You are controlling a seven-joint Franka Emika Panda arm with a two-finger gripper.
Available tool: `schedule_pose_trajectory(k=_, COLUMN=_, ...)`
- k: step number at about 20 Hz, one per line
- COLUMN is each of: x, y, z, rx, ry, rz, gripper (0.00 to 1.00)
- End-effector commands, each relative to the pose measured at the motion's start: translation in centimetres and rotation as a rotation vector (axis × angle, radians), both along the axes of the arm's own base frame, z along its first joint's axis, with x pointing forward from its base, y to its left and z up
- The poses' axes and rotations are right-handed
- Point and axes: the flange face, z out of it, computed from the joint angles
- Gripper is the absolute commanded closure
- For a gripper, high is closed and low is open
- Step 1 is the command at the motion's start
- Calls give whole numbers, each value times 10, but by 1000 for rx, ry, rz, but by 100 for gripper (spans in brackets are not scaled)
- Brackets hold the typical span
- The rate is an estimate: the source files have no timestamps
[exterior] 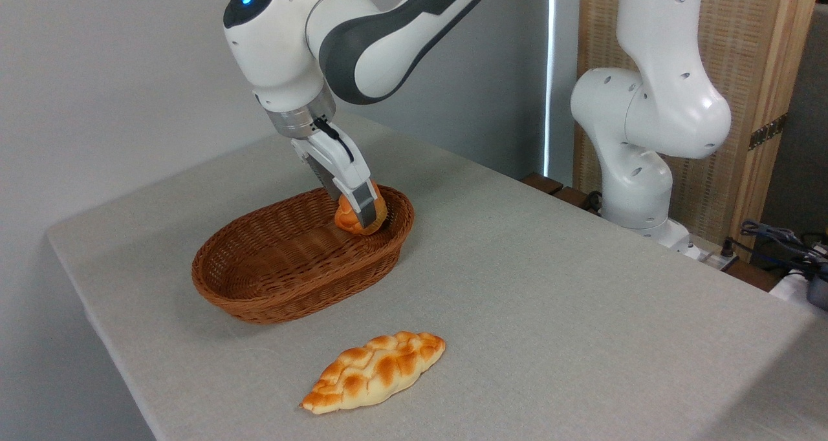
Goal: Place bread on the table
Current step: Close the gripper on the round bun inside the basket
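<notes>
The bread (349, 218), a small round orange-tan bun, is at the right end of the brown wicker basket (272, 279), level with its rim. My gripper (363, 213) reaches down into that end of the basket and its fingers (362, 202) are open around the bun, partly covering it. Whether the bun touches the basket floor I cannot tell. The basket stands on the light grey table (550, 286).
A longer braided golden loaf (375, 370) lies on the table in front of the basket, near the front edge. The arm's white base (640, 169) stands at the back right, with cables (776, 240) beside it. The table's left edge runs close to the basket.
</notes>
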Motion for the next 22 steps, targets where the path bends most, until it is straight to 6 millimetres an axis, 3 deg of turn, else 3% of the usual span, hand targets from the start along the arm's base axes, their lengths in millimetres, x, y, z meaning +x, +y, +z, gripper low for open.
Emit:
schedule_pose_trajectory(k=1, x=-2, y=-1, z=-2, rx=-17, ry=0, rz=15, gripper=43)
schedule_pose_trajectory(k=5, x=-1, y=-1, z=-5, rx=-18, ry=6, rz=12, gripper=64)
schedule_pose_trajectory(k=18, x=0, y=-1, z=-5, rx=-18, ry=5, rz=7, gripper=69)
schedule_pose_trajectory(k=22, x=10, y=4, z=14, rx=-28, ry=-35, rz=16, gripper=72)
